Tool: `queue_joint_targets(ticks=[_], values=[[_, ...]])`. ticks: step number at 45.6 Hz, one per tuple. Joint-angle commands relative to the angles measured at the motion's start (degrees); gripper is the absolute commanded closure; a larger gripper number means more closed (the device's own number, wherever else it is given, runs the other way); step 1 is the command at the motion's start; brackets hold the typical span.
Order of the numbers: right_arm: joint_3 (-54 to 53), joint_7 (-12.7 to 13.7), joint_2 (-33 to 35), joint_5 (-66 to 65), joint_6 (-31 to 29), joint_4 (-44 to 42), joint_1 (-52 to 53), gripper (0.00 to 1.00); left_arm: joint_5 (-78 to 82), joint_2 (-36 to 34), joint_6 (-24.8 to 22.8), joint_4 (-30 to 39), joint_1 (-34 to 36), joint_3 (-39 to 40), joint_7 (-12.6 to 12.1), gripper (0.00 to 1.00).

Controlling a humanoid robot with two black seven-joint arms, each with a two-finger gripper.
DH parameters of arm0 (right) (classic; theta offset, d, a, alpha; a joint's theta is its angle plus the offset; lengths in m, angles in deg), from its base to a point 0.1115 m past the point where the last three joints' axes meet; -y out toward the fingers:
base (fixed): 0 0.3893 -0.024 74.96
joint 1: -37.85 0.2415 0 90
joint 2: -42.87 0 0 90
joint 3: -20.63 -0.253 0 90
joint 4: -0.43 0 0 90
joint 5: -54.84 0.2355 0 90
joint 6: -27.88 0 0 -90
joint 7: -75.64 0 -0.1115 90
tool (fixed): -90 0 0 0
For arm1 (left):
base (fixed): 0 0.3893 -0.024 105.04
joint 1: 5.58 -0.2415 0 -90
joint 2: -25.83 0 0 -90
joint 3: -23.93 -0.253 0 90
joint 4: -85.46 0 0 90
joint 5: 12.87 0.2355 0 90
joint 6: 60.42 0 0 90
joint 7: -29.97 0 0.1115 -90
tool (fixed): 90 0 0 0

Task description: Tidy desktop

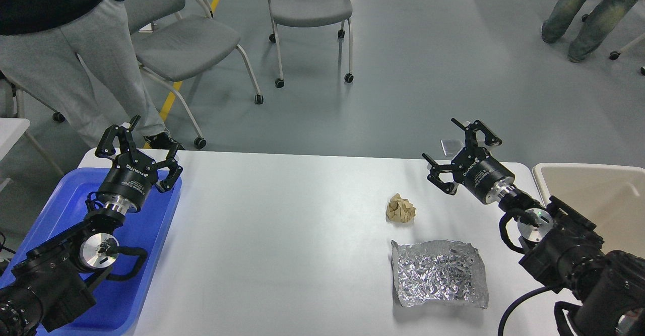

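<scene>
Across the lower half of the view: white surface, rounded far corners, wider than either container beside it. At its left edge, blue tray, shallow, partly covered by the left arm. Past its right edge, beige bin. Toward the right side of the surface: one crumpled tan paper ball; nearer the front edge, one creased sheet of silver foil, lying flat, near the ball but not touching it. Left hand: raised over the tray's far end, fingers spread apart, nothing held. Right hand: raised above the far right corner, fingers spread apart, nothing held, beyond the paper ball.
</scene>
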Motion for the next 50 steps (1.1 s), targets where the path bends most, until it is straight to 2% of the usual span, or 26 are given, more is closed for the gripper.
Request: queue_joint_targets(ticks=[1,12,40,45,50], values=[[3.2,0.1,0.5,0.0,0.0,-0.1,0.5,0.00,0.0,0.0,0.0,0.0,0.0,0.0,0.0,0.02],[9.3,0.3,4.8,0.0,0.0,0.1,4.2,0.00,0.0,0.0,0.0,0.1,0.0,0.0,0.0,0.02],[34.2,0.2,20.0,-0.1,0.0,1.3,14.2,0.00,0.0,0.0,0.0,0.1,0.0,0.1,0.0,0.02],[39.4,0.1,24.1,-1.1,0.0,4.7,16.8,0.00,0.0,0.0,0.0,0.0,0.0,0.0,0.0,0.02],[42.6,-0.1,30.9,-5.3,0.0,13.6,21.6,0.00,0.0,0.0,0.0,0.0,0.0,0.0,0.0,0.02]])
